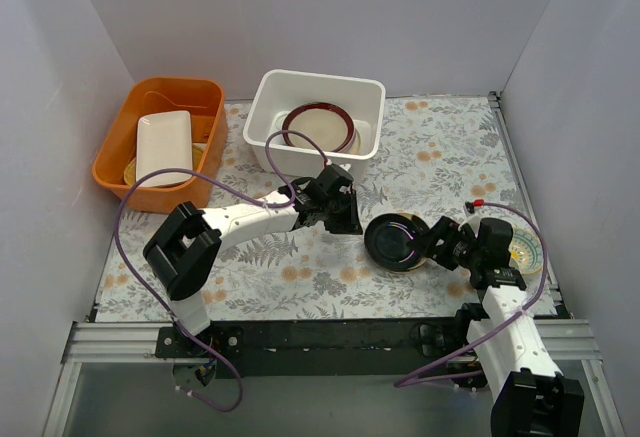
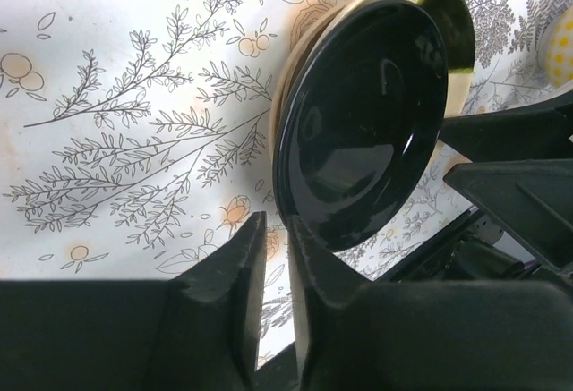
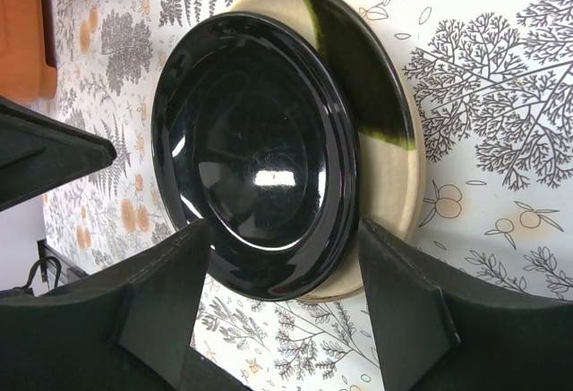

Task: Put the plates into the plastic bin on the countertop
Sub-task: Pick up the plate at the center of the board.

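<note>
1. The black plate [image 3: 255, 158] rests on a tan plate [image 3: 394, 176] on the tabletop [image 1: 440, 157], well apart from the plastic bin [image 1: 270, 92].
2. Your right fingers [image 3: 403, 301] straddle both plates; they are not pinching.
3. Your left fingers [image 2: 228, 284], nearly clenched and empty, sit between plate and bin.
4. A maroon plate [image 1: 318, 125] lies in the bin; the orange tub [image 1: 115, 152] holds a white dish [image 1: 163, 142].

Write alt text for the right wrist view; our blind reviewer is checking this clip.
A glossy black plate lies on a tan plate with a dark band, on the fern-printed countertop. The right gripper stands open, its fingers flanking the black plate's near edge.
</note>
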Robot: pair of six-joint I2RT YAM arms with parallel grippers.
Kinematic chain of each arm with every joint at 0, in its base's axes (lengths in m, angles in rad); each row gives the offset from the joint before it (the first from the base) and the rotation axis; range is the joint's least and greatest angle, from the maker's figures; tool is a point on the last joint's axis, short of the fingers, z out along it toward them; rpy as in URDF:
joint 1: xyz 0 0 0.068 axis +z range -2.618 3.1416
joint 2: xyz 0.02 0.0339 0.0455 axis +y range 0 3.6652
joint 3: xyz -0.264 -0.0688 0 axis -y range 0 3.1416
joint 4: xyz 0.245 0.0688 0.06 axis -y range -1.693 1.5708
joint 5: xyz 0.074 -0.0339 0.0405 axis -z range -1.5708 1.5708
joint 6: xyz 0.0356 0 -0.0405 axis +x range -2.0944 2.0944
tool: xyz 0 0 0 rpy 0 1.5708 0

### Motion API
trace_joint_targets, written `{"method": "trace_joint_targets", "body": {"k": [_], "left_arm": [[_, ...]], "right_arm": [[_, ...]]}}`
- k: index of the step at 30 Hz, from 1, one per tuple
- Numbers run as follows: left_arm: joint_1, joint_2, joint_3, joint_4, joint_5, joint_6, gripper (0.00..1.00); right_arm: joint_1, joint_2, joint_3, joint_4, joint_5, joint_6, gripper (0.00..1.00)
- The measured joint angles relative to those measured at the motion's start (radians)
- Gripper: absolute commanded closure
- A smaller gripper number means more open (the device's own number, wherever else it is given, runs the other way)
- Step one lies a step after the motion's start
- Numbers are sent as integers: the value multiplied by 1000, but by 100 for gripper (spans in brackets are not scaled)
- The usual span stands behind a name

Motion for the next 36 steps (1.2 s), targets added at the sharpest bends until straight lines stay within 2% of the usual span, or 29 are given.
{"method": "trace_joint_targets", "body": {"k": [3, 7, 12, 17, 33, 36], "left_arm": [[0, 0, -2, 1, -1, -2, 54], [-1, 4, -2, 14, 2, -5, 51], [-1, 37, -2, 48, 22, -12, 56], [-2, 61, -4, 80, 48, -23, 69], [0, 71, -14, 125, 87, -27, 70], [-1, 87, -18, 129, 98, -27, 64]], "right_arm": [[0, 11, -1, 16, 1, 0, 30], [0, 31, -2, 29, 5, 2, 32], [0, 55, -3, 46, 4, 3, 33], [0, 56, -8, 60, 3, 3, 33], [0, 77, -18, 100, -17, 18, 34], [1, 78, -19, 109, -25, 20, 34]]}}
